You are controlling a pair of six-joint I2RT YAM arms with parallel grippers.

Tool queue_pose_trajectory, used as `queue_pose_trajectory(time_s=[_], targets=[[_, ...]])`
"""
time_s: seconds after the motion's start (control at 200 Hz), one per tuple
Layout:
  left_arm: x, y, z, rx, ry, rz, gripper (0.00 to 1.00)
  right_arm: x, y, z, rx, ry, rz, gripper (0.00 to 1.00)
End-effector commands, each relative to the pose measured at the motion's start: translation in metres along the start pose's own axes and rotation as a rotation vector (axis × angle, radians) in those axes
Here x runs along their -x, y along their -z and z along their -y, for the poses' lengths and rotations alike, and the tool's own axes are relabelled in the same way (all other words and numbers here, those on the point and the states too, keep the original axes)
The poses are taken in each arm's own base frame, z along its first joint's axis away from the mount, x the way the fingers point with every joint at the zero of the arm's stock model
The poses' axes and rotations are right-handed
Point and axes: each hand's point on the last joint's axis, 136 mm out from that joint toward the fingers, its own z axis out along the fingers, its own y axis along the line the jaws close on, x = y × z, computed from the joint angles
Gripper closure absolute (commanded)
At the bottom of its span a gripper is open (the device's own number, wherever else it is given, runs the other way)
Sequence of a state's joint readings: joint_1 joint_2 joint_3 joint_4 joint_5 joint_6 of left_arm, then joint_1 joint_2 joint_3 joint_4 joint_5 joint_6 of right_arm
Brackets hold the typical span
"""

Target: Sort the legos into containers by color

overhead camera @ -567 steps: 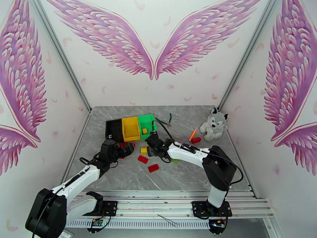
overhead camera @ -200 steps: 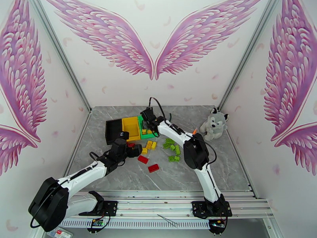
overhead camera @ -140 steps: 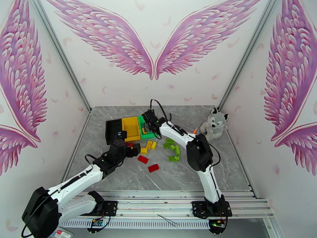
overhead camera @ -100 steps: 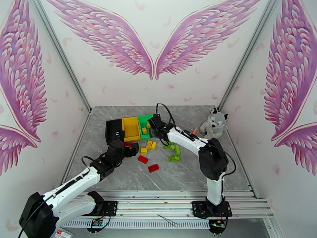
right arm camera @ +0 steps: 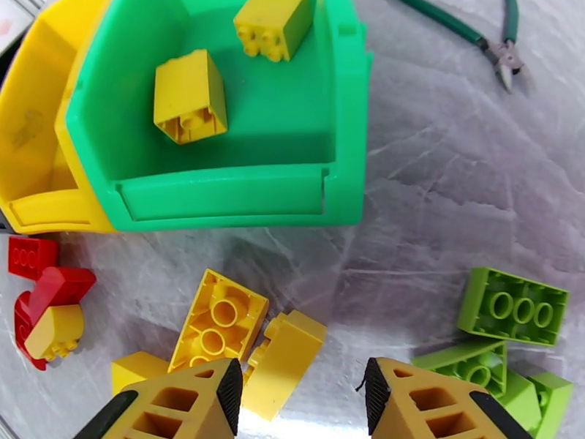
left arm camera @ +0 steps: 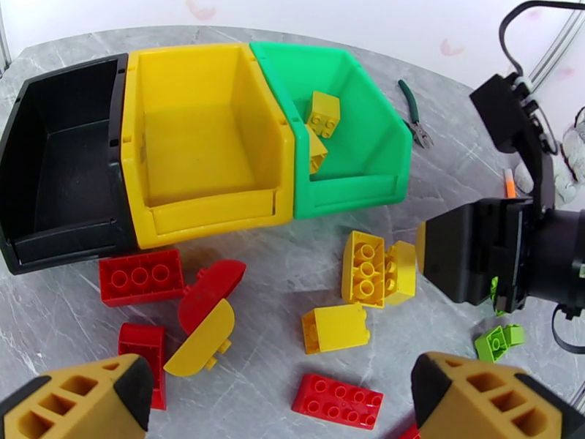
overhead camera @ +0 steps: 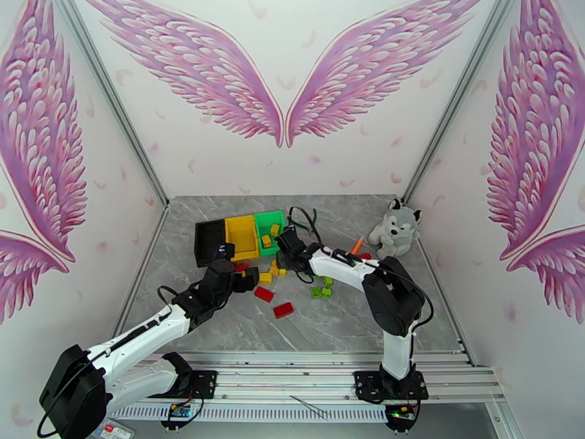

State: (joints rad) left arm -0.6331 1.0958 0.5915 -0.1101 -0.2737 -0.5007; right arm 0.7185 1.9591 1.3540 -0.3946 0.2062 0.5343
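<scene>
The left arm's fingers (left arm camera: 80,400) are spread as wide as they go and hold nothing. Just ahead of them, red plastic bricks (left arm camera: 140,276) and yellow plastic bricks (left arm camera: 363,267) lie on the grey marbled counter (left arm camera: 446,184). Past those stand the black plastic bin (left arm camera: 58,162), yellow plastic bin (left arm camera: 205,133) and green plastic bin (left arm camera: 365,140) in a row. The right arm's fingers (right arm camera: 175,404) are partly open and hold nothing. One yellow brick (right arm camera: 281,364) lies under their gap, with lime green plastic bricks (right arm camera: 515,307) to their right.

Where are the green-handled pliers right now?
In the right wrist view, the pliers lie on the table, to the right of the green bin and apart from it.
</scene>
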Motion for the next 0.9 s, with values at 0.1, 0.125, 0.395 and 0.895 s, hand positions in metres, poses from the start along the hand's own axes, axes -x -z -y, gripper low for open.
queue_pose_trajectory(time_s=[0.1, 0.125, 0.395, 0.895], targets=[[0.010, 0.004, 0.008, -0.017, -0.003, 0.014, 0.01, -0.002, -0.019, -0.012, 0.015, -0.022, -0.011, 0.48], [0.010, 0.004, 0.008, -0.017, -0.002, 0.015, 0.01, -0.003, -0.021, -0.012, 0.015, -0.023, -0.013, 0.48], [0.012, 0.013, 0.005, -0.005, 0.015, 0.008, 0.01, -0.010, -0.032, -0.014, 0.031, -0.027, -0.023, 0.50], [-0.006, 0.038, 0.030, -0.051, 0.122, 0.125, 0.01, -0.032, -0.012, -0.008, 0.094, -0.026, -0.037, 0.52]])
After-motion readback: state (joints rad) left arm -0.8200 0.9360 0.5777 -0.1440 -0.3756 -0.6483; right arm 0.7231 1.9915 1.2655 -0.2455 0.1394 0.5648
